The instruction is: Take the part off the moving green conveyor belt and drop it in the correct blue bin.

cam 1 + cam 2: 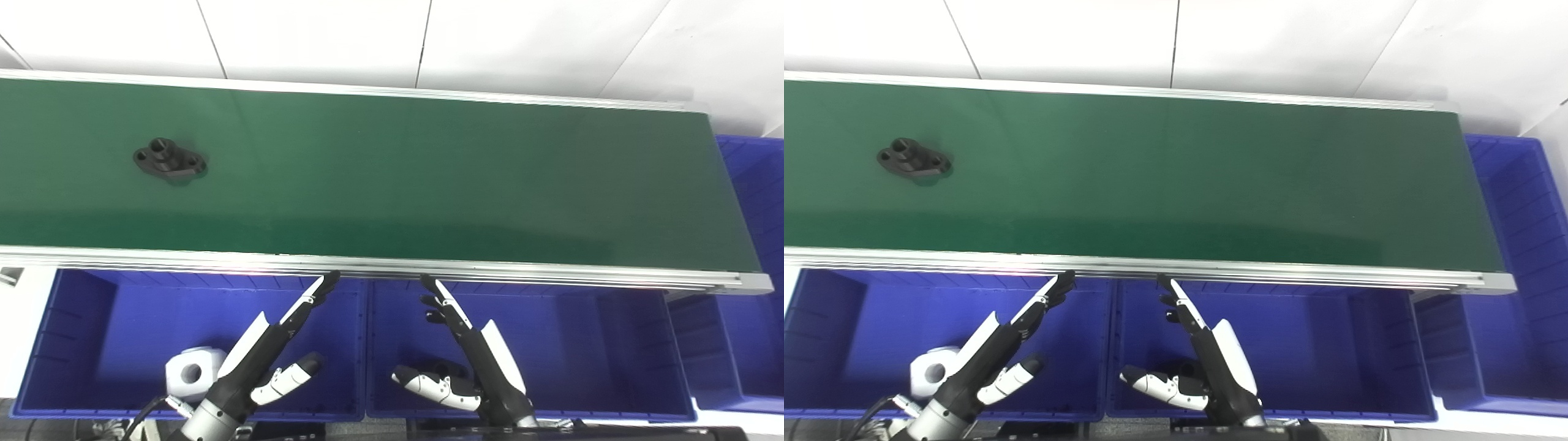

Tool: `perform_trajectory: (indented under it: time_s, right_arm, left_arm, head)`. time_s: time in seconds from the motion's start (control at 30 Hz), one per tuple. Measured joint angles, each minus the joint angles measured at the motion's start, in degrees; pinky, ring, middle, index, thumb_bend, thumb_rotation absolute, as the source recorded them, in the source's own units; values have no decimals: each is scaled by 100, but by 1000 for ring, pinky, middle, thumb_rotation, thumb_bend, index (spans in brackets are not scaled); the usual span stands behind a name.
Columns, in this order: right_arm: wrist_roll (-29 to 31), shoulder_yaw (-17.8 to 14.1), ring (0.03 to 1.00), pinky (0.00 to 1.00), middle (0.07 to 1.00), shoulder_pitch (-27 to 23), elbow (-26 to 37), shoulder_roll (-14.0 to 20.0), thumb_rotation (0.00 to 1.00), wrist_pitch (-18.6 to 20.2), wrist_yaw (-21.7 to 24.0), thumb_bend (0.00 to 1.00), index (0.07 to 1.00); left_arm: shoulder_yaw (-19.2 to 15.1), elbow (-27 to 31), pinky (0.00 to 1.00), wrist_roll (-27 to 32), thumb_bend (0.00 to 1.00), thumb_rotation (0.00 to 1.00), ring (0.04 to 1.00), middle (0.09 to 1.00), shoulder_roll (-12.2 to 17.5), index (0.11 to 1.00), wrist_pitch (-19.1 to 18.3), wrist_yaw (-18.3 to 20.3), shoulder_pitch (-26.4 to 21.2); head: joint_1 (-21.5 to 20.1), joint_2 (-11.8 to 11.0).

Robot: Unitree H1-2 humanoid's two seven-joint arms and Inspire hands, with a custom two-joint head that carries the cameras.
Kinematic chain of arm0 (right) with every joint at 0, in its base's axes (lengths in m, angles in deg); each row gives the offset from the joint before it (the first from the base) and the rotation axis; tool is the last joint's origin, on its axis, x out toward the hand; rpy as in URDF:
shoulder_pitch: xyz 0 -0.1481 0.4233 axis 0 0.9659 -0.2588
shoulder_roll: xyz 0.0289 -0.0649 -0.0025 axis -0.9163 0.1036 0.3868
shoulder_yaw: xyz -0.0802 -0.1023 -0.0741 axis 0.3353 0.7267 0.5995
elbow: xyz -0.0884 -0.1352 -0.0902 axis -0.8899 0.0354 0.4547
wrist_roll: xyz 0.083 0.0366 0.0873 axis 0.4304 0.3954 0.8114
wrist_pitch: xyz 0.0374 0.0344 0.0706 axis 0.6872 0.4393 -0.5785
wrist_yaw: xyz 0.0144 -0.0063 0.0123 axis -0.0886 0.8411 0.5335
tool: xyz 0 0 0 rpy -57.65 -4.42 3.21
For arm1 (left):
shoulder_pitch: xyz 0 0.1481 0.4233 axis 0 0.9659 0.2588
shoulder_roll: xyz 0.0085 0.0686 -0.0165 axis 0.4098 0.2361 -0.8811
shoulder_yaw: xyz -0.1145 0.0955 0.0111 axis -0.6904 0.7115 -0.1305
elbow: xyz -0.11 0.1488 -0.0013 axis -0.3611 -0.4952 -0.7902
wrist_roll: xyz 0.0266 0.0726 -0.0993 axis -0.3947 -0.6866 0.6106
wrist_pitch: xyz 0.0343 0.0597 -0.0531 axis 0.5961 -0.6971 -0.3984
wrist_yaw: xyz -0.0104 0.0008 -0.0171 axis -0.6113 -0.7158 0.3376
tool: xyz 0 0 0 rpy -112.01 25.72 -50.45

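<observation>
A black flanged part point(169, 159) with a raised round boss and two side holes lies on the green conveyor belt point(392, 177) at its left; it also shows in the right eye view point(913, 159). My left hand point(269, 349) is open and empty, hovering over the left blue bin point(86, 318), fingers stretched toward the belt's near rail. My right hand point(465, 355) is open and empty over the middle blue bin point(588, 349). Both hands are far from the part.
A white block with a round hole point(193, 370) lies in the left bin. A dark part point(444, 368) lies in the middle bin, half hidden by my right hand. Another blue bin point(756, 245) stands past the belt's right end. A white wall is behind.
</observation>
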Motion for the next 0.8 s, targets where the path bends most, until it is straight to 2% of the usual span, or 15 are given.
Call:
perform_trajectory:
  time_s: [0.43,0.5,0.57,0.6,0.63,0.67,0.7,0.73,0.8]
  right_arm:
    - [-15,-35,920,834,965,5,72,-2,514,0,1,646,977]
    - [-15,-41,918,820,967,5,94,-2,510,0,-2,650,977]
    - [-14,-51,920,825,969,8,91,-1,506,-2,-8,647,979]
    - [-13,-55,923,836,970,6,80,2,512,-10,-17,644,983]
    - [-9,-61,926,843,972,2,45,8,509,-46,-25,642,985]
    - [0,-66,927,841,972,-4,-8,11,509,-110,-36,643,985]
    - [3,-67,928,833,974,-5,-54,18,505,-137,-38,642,986]
    - [2,-75,929,832,975,-1,-85,24,504,-154,-41,642,987]
    - [-3,-105,924,830,974,-1,-141,36,501,-239,-63,626,991]
  left_arm:
    - [-22,21,958,-3,554,939,987,999,-69,988,0,0,-3]
    - [-26,26,958,1,557,947,988,1000,-69,993,0,1,-3]
    - [-13,22,942,-2,561,951,983,1000,-69,990,1,-2,-4]
    - [1,11,943,-2,590,941,983,1000,-71,983,2,-4,-5]
    - [8,-5,943,3,613,929,982,999,-79,975,3,-3,-5]
    - [9,-32,943,11,622,920,981,997,-96,972,4,-3,-5]
    - [8,-65,936,18,633,900,973,988,-122,965,4,-3,-4]
    - [9,-98,934,35,634,898,972,987,-152,963,4,-3,0]
    - [10,-143,907,35,648,866,958,974,-203,947,4,-3,11]
  head:
    - [-79,97]
    - [-53,35]
    - [175,-70]
    - [358,-166]
    - [526,-393]
    - [527,-395]
    - [762,-552]
    - [765,-554]
    - [1053,-720]
